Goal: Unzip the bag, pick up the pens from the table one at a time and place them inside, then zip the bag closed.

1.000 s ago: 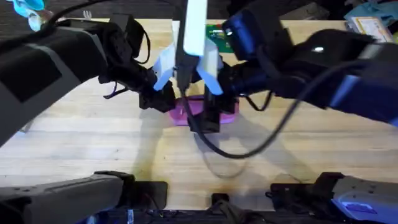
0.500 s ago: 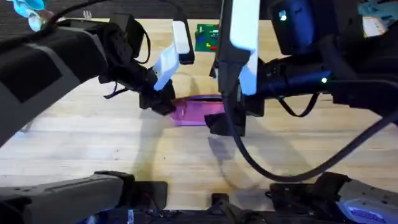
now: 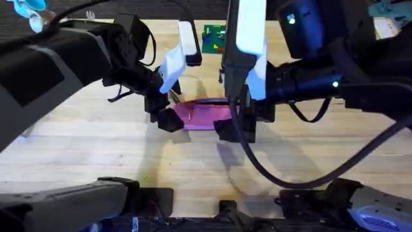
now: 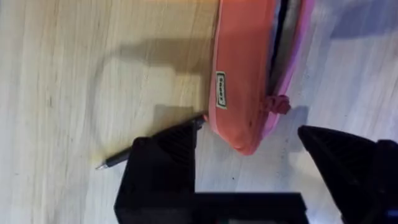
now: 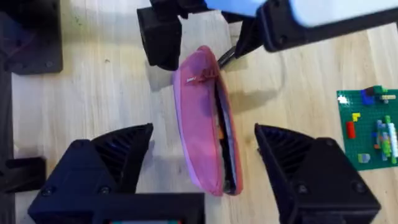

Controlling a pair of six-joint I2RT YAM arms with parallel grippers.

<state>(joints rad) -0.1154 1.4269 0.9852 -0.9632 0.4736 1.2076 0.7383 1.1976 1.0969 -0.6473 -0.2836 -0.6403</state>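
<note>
Change since half-second ago: we see left gripper (image 3: pixel 168 114) open wide at left end of pink elongated soft fabric pouch (image 3: pixel 206 115); right gripper (image 5: pixel 199 163) barely shifts.

Fingers: left spread, straddling pouch end and zipper pull; right spread wide, holding nothing.

Location: pouch lies mid light wooden plank table (image 3: pixel 96 142), between both grippers.

Axis: long axis left-right in overhead view, zipper slit open, dark inside.

Thin black pen (image 4: pixel 146 147) lies just beside pouch end, under left finger.

Judgement: bag unzipped; pen pickup next.
</note>
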